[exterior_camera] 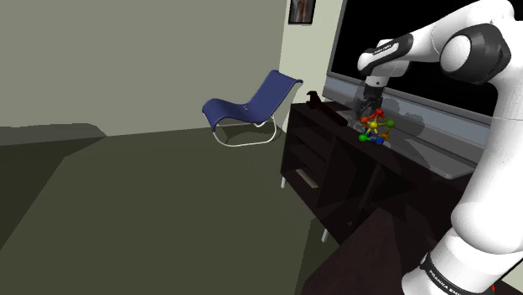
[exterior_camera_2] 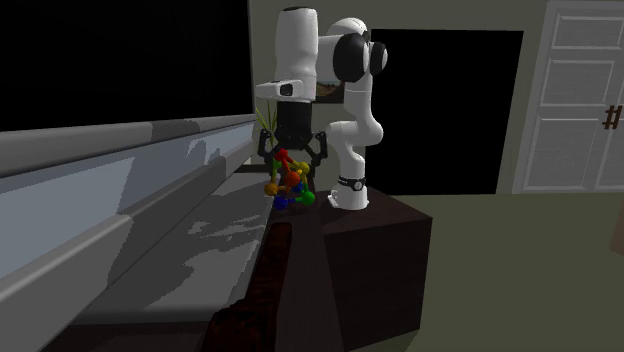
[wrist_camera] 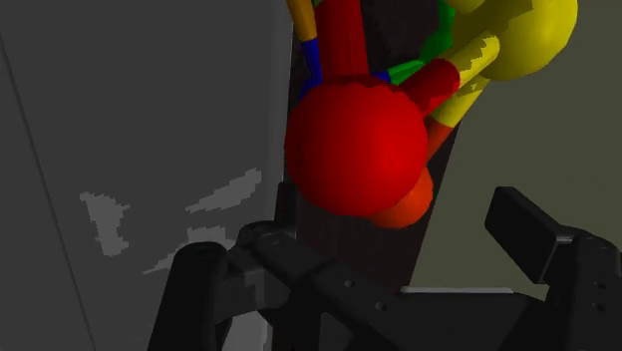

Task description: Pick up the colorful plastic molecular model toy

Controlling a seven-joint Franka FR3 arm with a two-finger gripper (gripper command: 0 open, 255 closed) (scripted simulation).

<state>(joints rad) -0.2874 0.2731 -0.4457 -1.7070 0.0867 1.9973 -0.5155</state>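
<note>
The molecular model toy [exterior_camera: 376, 130], made of red, yellow, green, blue and orange balls and rods, stands on top of a dark cabinet [exterior_camera: 331, 163]. My black gripper [exterior_camera: 370, 112] hangs straight above it, pointing down. In the second exterior view the gripper [exterior_camera_2: 291, 156] is open, its fingers spread on either side of the toy's [exterior_camera_2: 287, 186] top red ball. In the wrist view the big red ball [wrist_camera: 351, 145] lies between the two fingers [wrist_camera: 528, 227] of the gripper [wrist_camera: 369, 234] without either one touching it.
A large black screen with a grey frame [exterior_camera: 419, 94] runs along the wall right behind the toy. A small dark object [exterior_camera: 314, 99] sits at the cabinet's far end. A blue lounge chair [exterior_camera: 250, 110] stands on the floor beyond. A white door [exterior_camera_2: 585, 95] lies past the stand.
</note>
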